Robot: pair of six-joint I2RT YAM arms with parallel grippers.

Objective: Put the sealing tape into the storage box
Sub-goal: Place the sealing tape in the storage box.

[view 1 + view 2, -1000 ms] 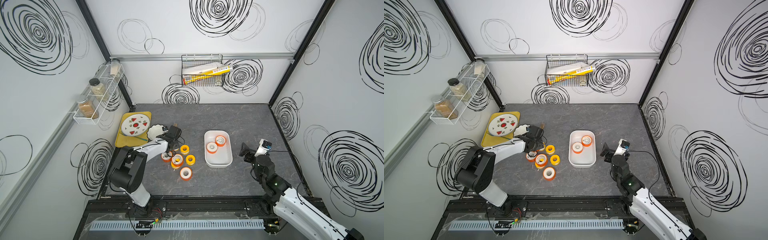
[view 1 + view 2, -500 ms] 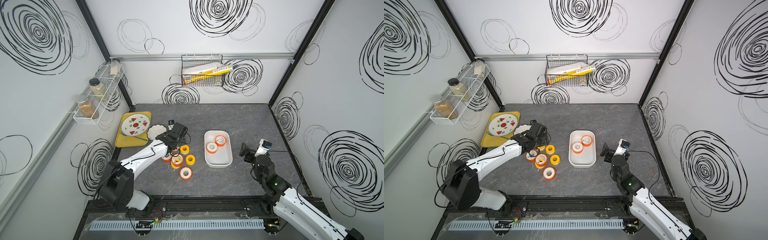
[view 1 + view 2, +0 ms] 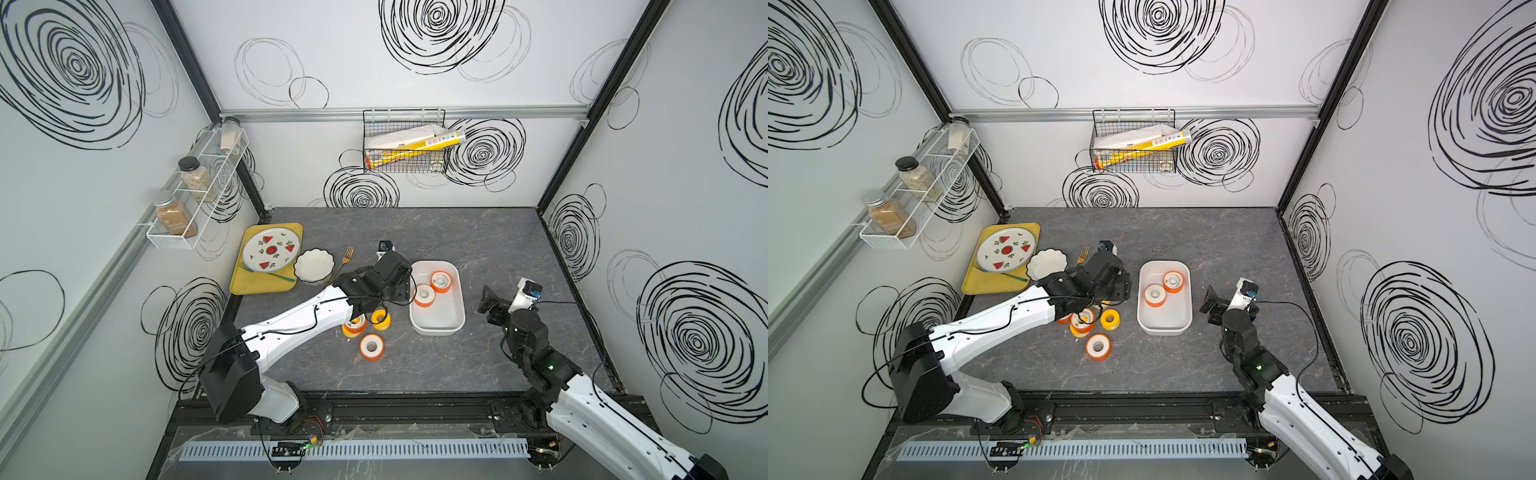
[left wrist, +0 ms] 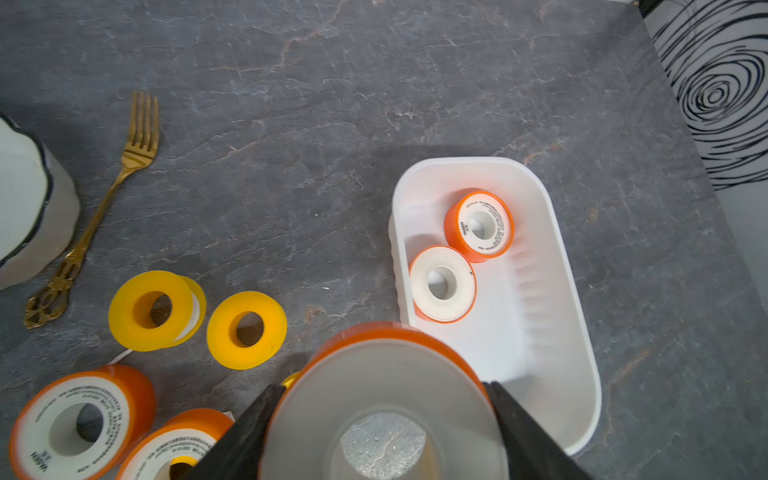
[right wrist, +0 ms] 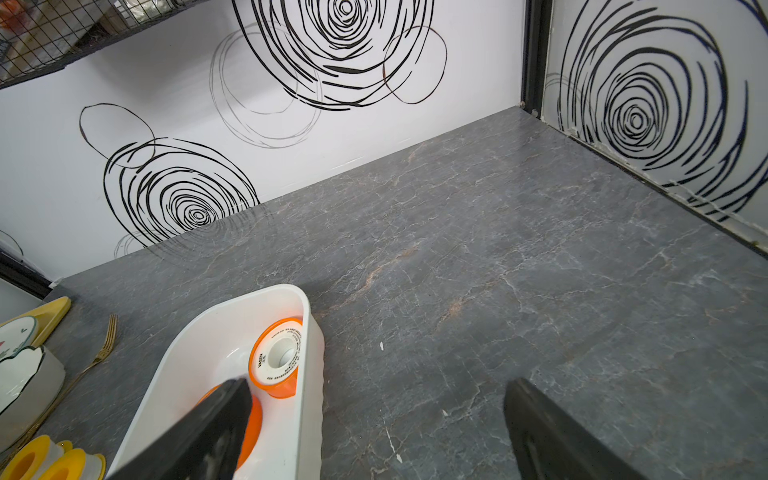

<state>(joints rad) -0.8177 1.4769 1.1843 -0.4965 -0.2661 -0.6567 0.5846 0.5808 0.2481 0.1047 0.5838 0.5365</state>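
Note:
My left gripper [image 4: 384, 388] is shut on an orange sealing tape spool [image 4: 384, 415], its black fingers [image 4: 249, 432] pressed against both sides. It hangs above the table just left of the white storage box [image 4: 540, 332]. In both top views the gripper [image 3: 397, 282] [image 3: 1115, 282] hides that spool. Two orange spools [image 3: 440, 281] [image 3: 424, 296] lie in the box [image 3: 440, 322]. Several loose spools, yellow [image 4: 156, 309] [image 4: 246, 329] and orange [image 4: 79, 419], lie left of the box. My right gripper [image 5: 378, 399] [image 3: 490, 299] stands open and holds nothing, to the right of the box.
A yellow tray [image 3: 249, 286] with a watermelon plate [image 3: 270, 249], a white scalloped bowl [image 3: 313, 266] and a gold fork [image 3: 345, 257] sit at the left. A wire basket [image 3: 405, 143] hangs on the back wall, a spice rack [image 3: 195, 187] on the left wall.
My left arm has swung right from the cluster of loose spools to the box's left edge, carrying an orange spool. The right arm has not moved.

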